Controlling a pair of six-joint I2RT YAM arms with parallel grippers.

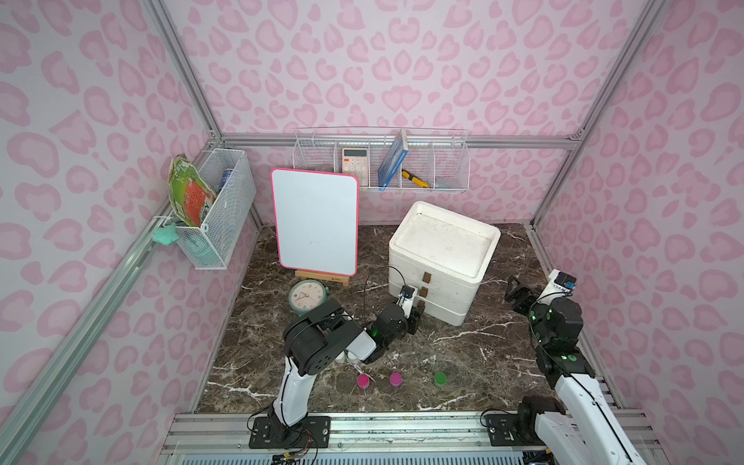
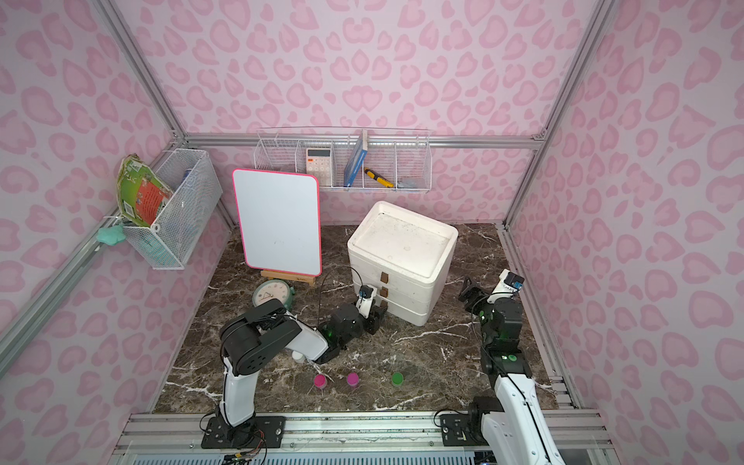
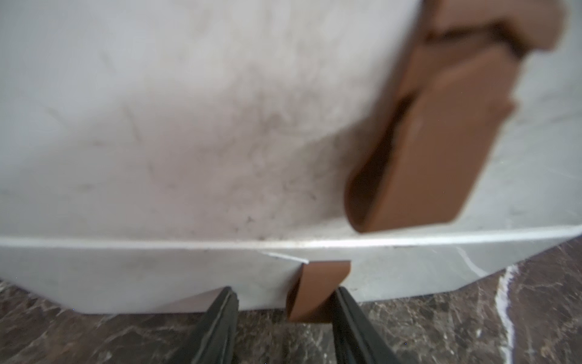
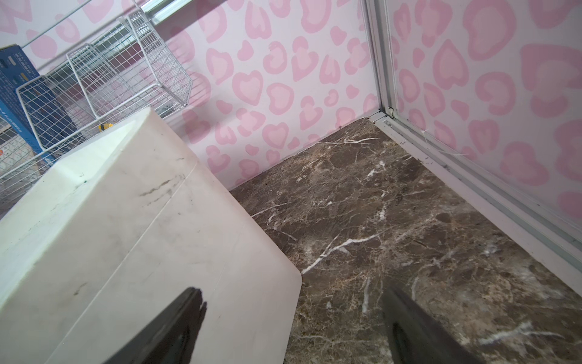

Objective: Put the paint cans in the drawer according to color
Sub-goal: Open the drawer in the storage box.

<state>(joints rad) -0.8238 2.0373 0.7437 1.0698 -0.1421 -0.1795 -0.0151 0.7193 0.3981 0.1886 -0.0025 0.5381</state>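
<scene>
The white three-drawer chest (image 1: 447,257) (image 2: 402,245) stands at the back right, all drawers shut. My left gripper (image 1: 418,313) (image 2: 377,313) is at the bottom drawer's brown tab handle (image 3: 318,288). In the left wrist view its jaws (image 3: 284,290) stand apart around the tab; one finger (image 3: 346,310) touches it and the other is clear of it. Two pink paint cans (image 1: 363,380) (image 1: 395,379) and a green one (image 1: 440,378) stand near the front edge. White cans (image 1: 346,357) peek from under the left arm. My right gripper (image 1: 514,290) (image 4: 291,290) hovers open and empty beside the chest's right side.
A whiteboard on an easel (image 1: 316,221) and a round clock (image 1: 308,298) stand at the back left. Wire baskets (image 1: 382,161) (image 1: 217,209) hang on the walls, holding a calculator, a blue box and a yellow cutter. The metal frame rail (image 1: 555,257) borders the right side.
</scene>
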